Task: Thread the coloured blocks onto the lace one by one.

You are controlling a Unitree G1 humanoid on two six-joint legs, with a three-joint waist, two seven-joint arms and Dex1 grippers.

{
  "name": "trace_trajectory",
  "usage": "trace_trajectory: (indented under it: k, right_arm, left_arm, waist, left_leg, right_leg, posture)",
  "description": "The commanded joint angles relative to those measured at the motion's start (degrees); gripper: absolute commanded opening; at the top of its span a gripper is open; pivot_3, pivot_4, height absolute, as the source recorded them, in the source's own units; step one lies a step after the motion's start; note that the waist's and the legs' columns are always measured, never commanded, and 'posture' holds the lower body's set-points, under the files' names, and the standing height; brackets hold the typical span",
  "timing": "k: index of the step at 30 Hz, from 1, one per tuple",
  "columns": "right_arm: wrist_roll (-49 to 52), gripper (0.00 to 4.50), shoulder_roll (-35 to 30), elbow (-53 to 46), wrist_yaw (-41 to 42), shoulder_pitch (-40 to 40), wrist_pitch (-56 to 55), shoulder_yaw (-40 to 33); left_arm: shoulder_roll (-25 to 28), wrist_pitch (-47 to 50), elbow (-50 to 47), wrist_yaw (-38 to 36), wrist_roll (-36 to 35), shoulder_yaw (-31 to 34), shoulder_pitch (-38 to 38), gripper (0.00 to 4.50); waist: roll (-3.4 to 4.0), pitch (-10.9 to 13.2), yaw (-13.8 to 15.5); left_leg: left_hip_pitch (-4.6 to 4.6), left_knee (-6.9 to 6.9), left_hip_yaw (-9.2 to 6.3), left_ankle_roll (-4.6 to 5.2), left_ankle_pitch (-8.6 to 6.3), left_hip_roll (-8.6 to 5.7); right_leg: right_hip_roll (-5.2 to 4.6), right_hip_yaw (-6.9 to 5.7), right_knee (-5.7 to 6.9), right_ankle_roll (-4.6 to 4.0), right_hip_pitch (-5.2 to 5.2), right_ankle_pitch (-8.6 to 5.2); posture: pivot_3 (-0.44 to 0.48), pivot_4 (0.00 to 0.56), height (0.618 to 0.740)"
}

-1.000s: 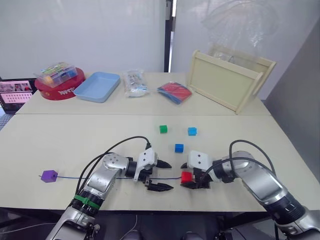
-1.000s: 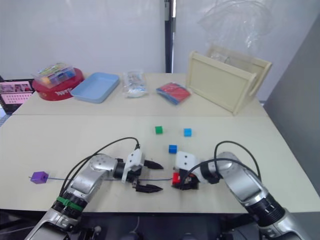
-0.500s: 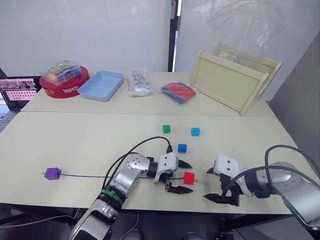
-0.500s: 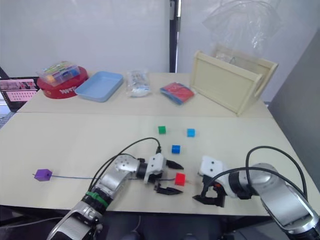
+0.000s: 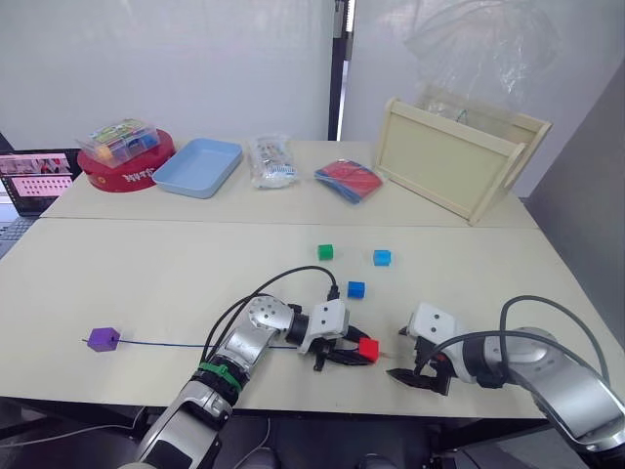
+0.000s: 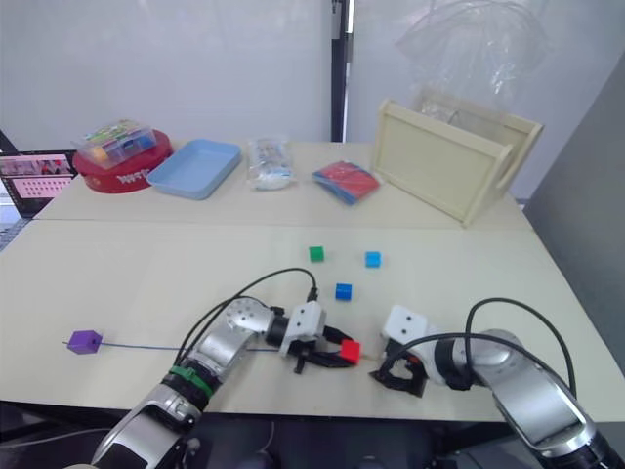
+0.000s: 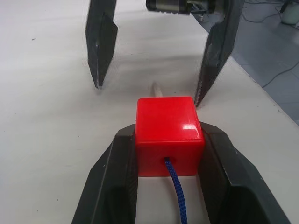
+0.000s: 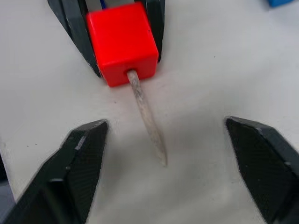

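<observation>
Pale cream table (image 5: pixel 117 283) carries the whole job, with a white wall behind it and, along the far edge from ten to one o'clock, a red tin with a clear box (image 5: pixel 125 156), a light blue tray (image 5: pixel 198 167), a clear bag (image 5: pixel 270 161), a red and blue packet (image 5: pixel 347 181) and a wooden tray (image 5: pixel 459 159) on its side. Near the front edge the left gripper (image 5: pixel 344 349) has its fingers clamped on the red block (image 7: pixel 169 135), and the lace (image 5: pixel 186 344) enters the block's near hole while its pale stiff tip (image 8: pixel 147 119) pokes out the far side into the air above the table. At three o'clock of that block the right gripper (image 8: pixel 166 165) sits with its fingers wide apart, straddling the tip without touching it. The purple block (image 5: pixel 103 339) lies well away at nine o'clock on the lace's far end; the darker blue block (image 5: pixel 355 289), the green block (image 5: pixel 325 251) and the light blue block (image 5: pixel 382 257) wait loose towards twelve o'clock. The blocks look light, hard and glossy, so likely to slip unless squeezed on flat faces. The cord is limp; I judge the stiff tip the only sensible place to pinch and pull.
</observation>
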Motion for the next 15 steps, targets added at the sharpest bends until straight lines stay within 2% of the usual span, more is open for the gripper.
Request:
trace_trajectory:
  k: [1, 6, 9, 15]
  right_arm:
    - [0.5, 2.71, 1.5, 1.4, -0.4, -0.1, -1.0, 1.3]
    - [0.5, 0.95, 2.1, 3.2, 0.5, -0.4, -3.4, 2.4]
    - [0.6, 0.04, 2.5, 4.0, 0.2, -1.0, -4.3, 1.8]
    - [1.1, 0.0, 0.9, 6.8, 3.0, -3.7, -6.3, 1.2]
  left_arm:
    - [0.5, 0.0, -2.9, -0.1, -0.3, 0.3, 0.4, 1.21]
    - [3.7, 1.8, -6.2, 0.2, -0.6, 1.3, 2.4, 1.21]
    - [5.8, 3.9, -8.8, 0.7, -1.9, 2.8, 4.1, 1.21]
    - [20.1, 7.1, -18.2, -1.1, -5.7, 10.1, 13.5, 1.21]
  waist:
    - [-0.01, 0.0, -0.2]
    - [-0.01, 0.0, -1.0]
    - [0.0, 0.0, -1.2]
    - [0.02, 0.0, -1.8]
  left_leg:
    - [0.03, 0.0, 0.0, 0.0, 0.0, 0.0]
    - [0.1, -0.01, -0.01, 0.0, 0.0, 0.04]
    - [0.15, -0.01, -0.02, 0.0, 0.0, 0.05]
    - [0.23, -0.1, -0.02, 0.0, 0.0, 0.21]
  right_leg:
    - [0.01, 0.0, 0.01, 0.0, 0.02, 0.0]
    - [0.03, 0.01, 0.04, 0.0, 0.05, 0.0]
    - [0.05, 0.02, 0.09, 0.0, 0.07, 0.0]
    - [0.19, 0.07, 0.1, -0.01, 0.05, 0.0]
  posture:
    - [0.0, 0.15, 0.74]
    - [0.0, 0.15, 0.74]
    - [0.0, 0.15, 0.74]
    - [0.0, 0.15, 0.74]
